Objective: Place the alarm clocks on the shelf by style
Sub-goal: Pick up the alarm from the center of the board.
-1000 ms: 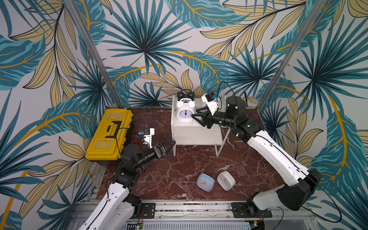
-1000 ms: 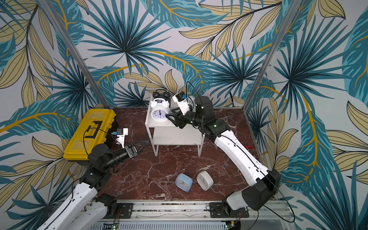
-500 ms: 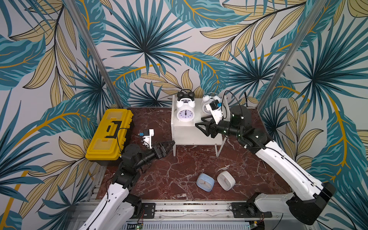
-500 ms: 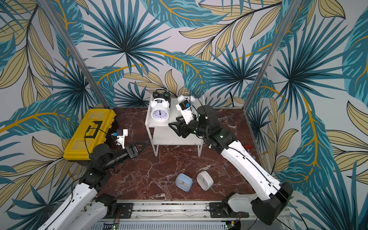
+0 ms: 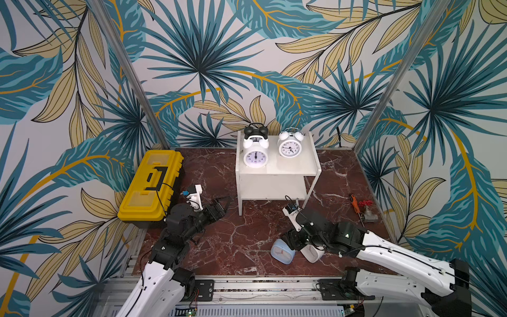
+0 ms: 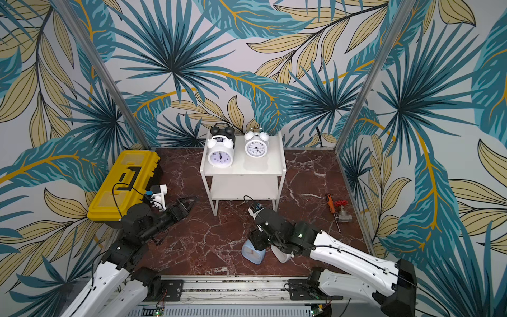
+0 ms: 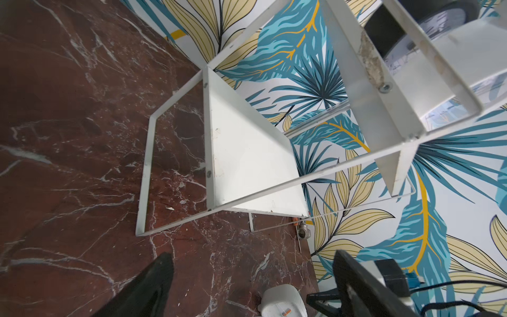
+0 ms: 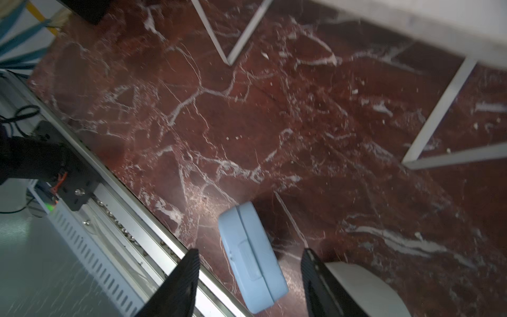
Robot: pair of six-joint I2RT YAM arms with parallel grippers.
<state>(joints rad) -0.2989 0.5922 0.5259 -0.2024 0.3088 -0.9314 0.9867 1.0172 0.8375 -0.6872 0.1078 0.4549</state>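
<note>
The white two-tier shelf (image 5: 277,170) (image 6: 242,167) (image 7: 247,153) stands at the back. On its top board are a black twin-bell alarm clock (image 5: 255,131) and two white twin-bell ones (image 5: 255,156) (image 5: 290,146). Near the front edge a light blue rounded-square clock (image 5: 282,252) (image 6: 253,254) (image 8: 252,258) lies beside a white one (image 5: 312,254) (image 8: 362,288) (image 7: 282,302). My right gripper (image 5: 290,241) (image 8: 249,254) hangs open over the blue clock, a finger on each side, not touching it. My left gripper (image 5: 223,201) (image 7: 252,274) is open and empty, left of the shelf's legs.
A yellow toolbox (image 5: 151,186) lies at the left against the wall. A red-handled valve and a small tool (image 5: 365,210) lie by the right wall. The metal rail (image 5: 247,285) runs just in front of the floor clocks.
My right arm left the second white twin-bell clock on the top board and swung down to the front floor over the blue clock, jaws widening. The left gripper opened a little more.
</note>
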